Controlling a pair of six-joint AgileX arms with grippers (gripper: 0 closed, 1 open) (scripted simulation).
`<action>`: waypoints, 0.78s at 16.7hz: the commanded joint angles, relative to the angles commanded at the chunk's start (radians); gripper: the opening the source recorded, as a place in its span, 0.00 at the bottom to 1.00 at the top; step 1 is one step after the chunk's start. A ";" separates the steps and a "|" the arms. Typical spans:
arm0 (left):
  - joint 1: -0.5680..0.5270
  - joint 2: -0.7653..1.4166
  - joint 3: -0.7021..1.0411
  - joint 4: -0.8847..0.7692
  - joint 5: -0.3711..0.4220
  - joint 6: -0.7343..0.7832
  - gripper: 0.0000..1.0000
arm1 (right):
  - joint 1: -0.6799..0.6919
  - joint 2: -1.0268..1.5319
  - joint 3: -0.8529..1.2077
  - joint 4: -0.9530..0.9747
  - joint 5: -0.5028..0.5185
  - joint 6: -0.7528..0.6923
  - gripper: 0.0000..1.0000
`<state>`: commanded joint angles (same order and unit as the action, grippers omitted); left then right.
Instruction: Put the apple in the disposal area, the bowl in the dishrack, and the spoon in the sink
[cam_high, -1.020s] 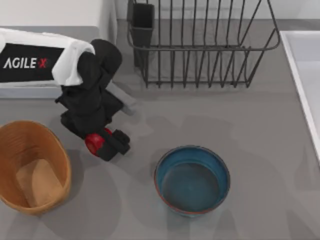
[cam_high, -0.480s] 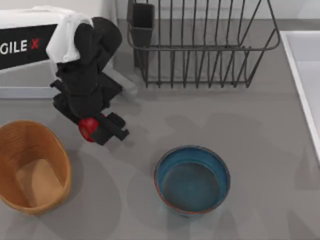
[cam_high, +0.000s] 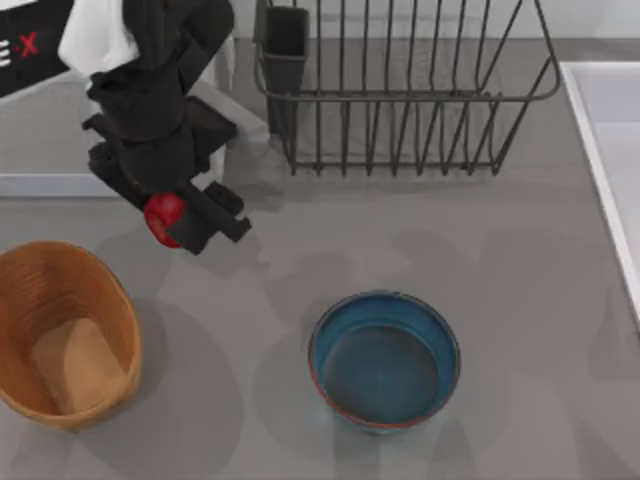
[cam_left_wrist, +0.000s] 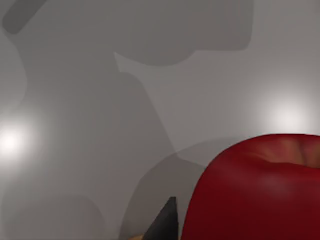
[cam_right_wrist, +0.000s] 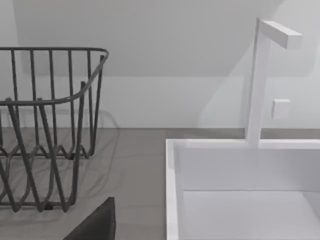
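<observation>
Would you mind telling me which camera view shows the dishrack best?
The top view: the dishrack spans the table's far side, with its utensil cup at one corner. The right wrist view catches one end of it beside the sink.

White lettering sits on a black panel on the left arm (cam_high: 60, 45) at the top view's upper left corner; only the tail of the marking is inside the picture, reading "E" followed by a red "X"; the letters before it are cut off by the picture's edge; no other text, number, label or sign can be read on anything on the table in the top view, nor in the left wrist view or the right wrist view.
</observation>
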<state>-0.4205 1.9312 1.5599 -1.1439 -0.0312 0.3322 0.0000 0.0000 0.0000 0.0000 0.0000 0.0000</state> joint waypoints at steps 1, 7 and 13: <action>0.000 0.004 -0.002 0.003 -0.001 0.002 0.00 | 0.000 0.000 0.000 0.000 0.000 0.000 1.00; -0.012 0.025 0.034 -0.052 -0.029 0.156 0.00 | 0.000 0.000 0.000 0.000 0.000 0.000 1.00; -0.031 0.079 0.111 -0.214 -0.112 0.662 0.00 | 0.000 0.000 0.000 0.000 0.000 0.000 1.00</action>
<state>-0.4515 2.0105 1.6710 -1.3577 -0.1432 0.9940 0.0000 0.0000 0.0000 0.0000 0.0000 0.0000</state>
